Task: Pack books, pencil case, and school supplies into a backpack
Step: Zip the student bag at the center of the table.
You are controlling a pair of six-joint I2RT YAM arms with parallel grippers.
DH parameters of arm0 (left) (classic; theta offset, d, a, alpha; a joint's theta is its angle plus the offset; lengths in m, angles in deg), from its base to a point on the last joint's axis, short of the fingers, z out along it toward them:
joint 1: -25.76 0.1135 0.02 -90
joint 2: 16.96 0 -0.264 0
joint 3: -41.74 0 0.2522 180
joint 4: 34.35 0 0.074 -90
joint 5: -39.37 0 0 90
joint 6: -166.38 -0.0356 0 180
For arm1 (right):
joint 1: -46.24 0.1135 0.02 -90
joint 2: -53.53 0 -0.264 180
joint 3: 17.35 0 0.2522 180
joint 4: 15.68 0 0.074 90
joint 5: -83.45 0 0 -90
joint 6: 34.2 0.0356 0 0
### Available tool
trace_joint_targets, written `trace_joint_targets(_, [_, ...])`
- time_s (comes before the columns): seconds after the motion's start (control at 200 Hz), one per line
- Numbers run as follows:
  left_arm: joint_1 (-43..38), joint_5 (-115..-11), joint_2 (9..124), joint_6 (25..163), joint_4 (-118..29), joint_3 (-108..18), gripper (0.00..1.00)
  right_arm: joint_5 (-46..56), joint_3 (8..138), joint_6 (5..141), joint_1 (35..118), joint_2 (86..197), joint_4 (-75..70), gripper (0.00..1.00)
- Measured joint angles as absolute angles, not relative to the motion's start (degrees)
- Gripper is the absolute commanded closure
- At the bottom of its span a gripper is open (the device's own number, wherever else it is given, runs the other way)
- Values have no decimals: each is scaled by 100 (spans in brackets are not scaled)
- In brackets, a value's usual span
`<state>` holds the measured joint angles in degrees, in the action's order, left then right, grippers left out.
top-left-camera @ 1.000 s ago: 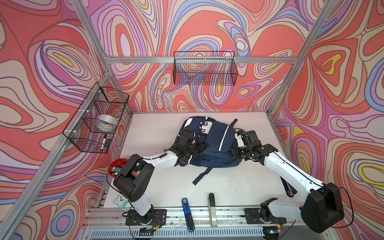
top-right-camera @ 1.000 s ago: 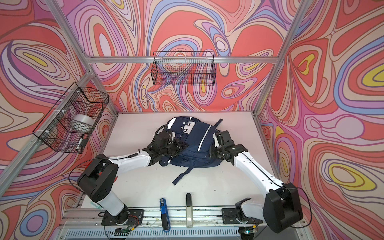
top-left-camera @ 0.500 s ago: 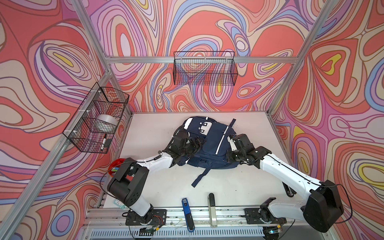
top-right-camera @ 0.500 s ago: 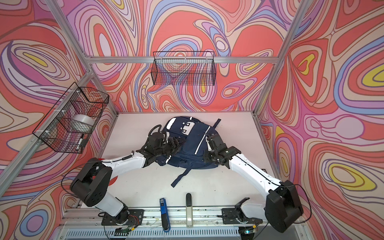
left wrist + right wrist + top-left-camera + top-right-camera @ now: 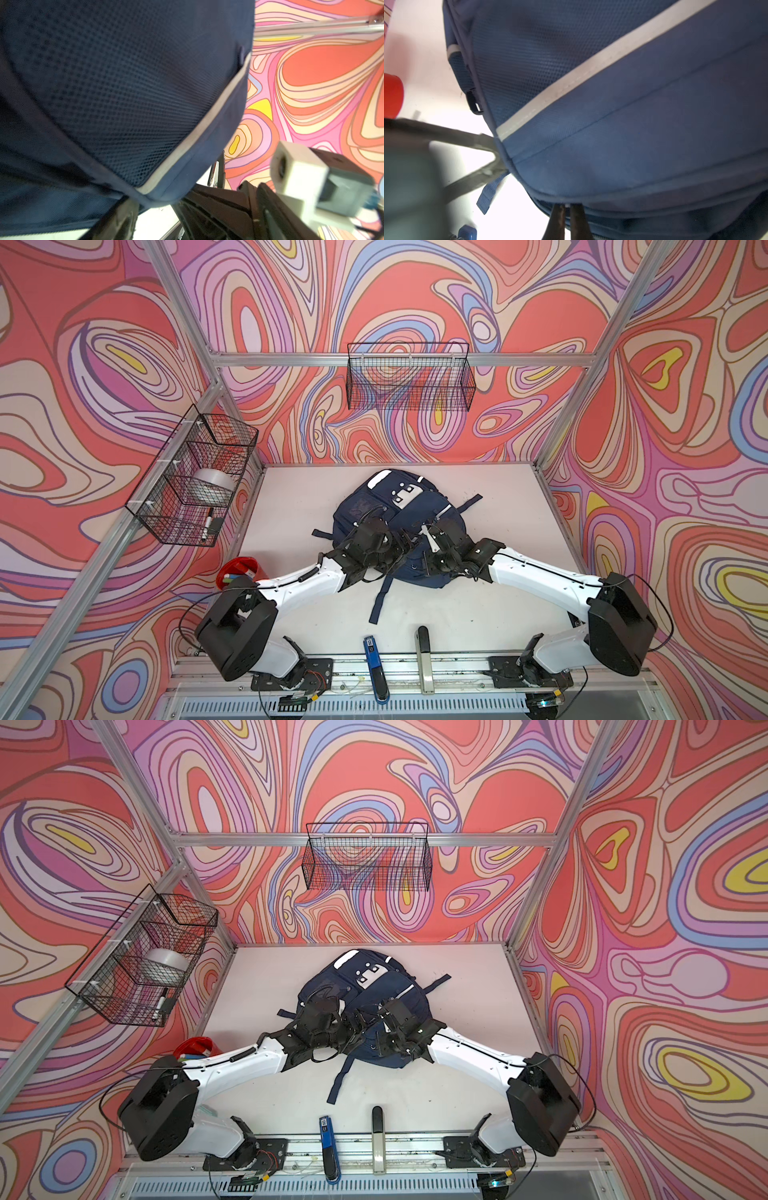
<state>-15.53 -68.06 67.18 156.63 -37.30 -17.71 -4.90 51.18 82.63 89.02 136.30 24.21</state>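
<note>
The navy backpack (image 5: 399, 510) (image 5: 365, 986) lies flat mid-table, its white patch toward the back wall. My left gripper (image 5: 401, 543) (image 5: 166, 218) hangs open at the bag's near left part, with a rounded corner of the backpack (image 5: 104, 83) just above the gap between its fingers. My right gripper (image 5: 424, 547) (image 5: 567, 207) is shut, pinching the zip seam at the near edge of the backpack (image 5: 612, 104); a small white bit shows between its tips. The two grippers nearly meet over the bag. The books and pencil case are out of view.
A red cup of markers (image 5: 239, 570) stands at the front left. A blue stapler (image 5: 374, 659) and a black-and-grey bar (image 5: 423, 651) lie at the front edge. A loose strap (image 5: 380, 597) trails forward from the bag. Wire baskets hang on the left wall (image 5: 191, 477) and the back wall (image 5: 409, 383).
My left gripper has opened and stayed in about the same place. The right gripper, still shut, has moved left toward it. The backpack has shifted a little to the left.
</note>
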Motion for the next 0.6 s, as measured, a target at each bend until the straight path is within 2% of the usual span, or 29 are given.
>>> trace_joint_targets(0.05, [-1599,-6690,6856,15761,-3752,-1769,44,-464,5118,8259,8902,13630,2406,100])
trace_joint_targets(0.13, [-1643,-6526,6982,15886,-3765,-1734,86,-431,5118,8239,8904,13630,2408,100])
trace_joint_targets(0.175, [-1656,-6445,6982,15919,-3789,-1701,100,-435,5118,8230,8904,13616,2410,100])
trace_joint_targets(0.386, [-1650,-6404,6917,15912,-3861,-1694,100,-538,5083,8088,8793,13439,2532,100])
trace_joint_targets(0.596, [-1457,-6522,6547,15798,-3973,-1482,100,-252,5085,7708,8006,13385,2631,100])
